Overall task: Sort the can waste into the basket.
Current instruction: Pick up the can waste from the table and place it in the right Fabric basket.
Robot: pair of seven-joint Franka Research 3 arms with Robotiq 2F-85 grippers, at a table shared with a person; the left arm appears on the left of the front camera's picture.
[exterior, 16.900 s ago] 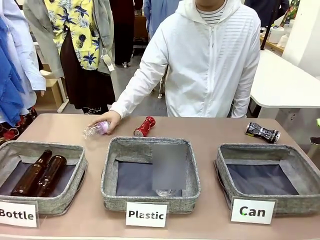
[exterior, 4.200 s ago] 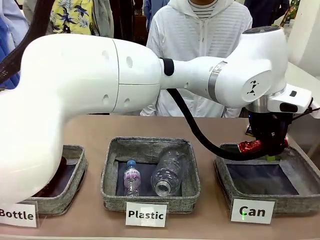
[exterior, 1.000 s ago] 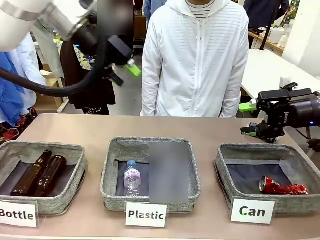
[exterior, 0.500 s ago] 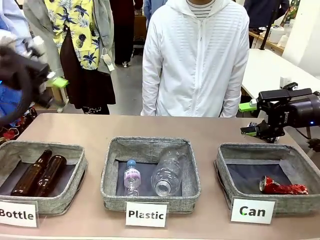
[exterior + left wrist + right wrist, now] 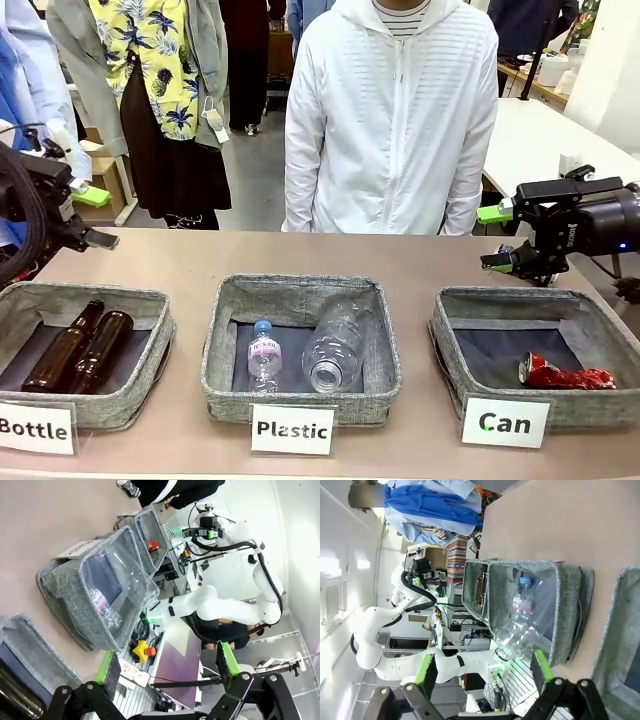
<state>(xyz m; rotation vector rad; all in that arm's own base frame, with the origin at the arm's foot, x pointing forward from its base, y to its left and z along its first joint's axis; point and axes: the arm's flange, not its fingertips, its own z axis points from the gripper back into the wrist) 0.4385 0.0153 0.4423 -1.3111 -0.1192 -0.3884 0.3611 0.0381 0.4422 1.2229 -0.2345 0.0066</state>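
Note:
The shiny red crushed can (image 5: pixel 565 376) lies on the dark lining at the front right of the grey basket (image 5: pixel 447 335) signed "Can". My right gripper (image 5: pixel 496 238) hovers open and empty above the table just behind that basket's far left corner, fingers pointing left. My left gripper (image 5: pixel 92 218) is open and empty at the table's far left, behind the "Bottle" basket. In the left wrist view the open gripper (image 5: pixel 165 652) looks along the row of baskets, with the red can (image 5: pixel 152 544) tiny in the farthest one. In the right wrist view the gripper (image 5: pixel 482 667) is open, with the Can basket's wall (image 5: pixel 620 645) at right.
The middle basket (image 5: pixel 225 345) signed "Plastic" holds two clear bottles (image 5: pixel 335 345). The left basket (image 5: pixel 150 345) signed "Bottle" holds two brown bottles (image 5: pixel 80 350). A person in a white hoodie (image 5: pixel 395 130) stands at the table's far side. The table strip behind the baskets is bare but for a black can behind the "Can" basket.
My left arm has moved sideways to the table's left edge. The right gripper has moved sideways, and the red can has gone from the table into the Can basket.

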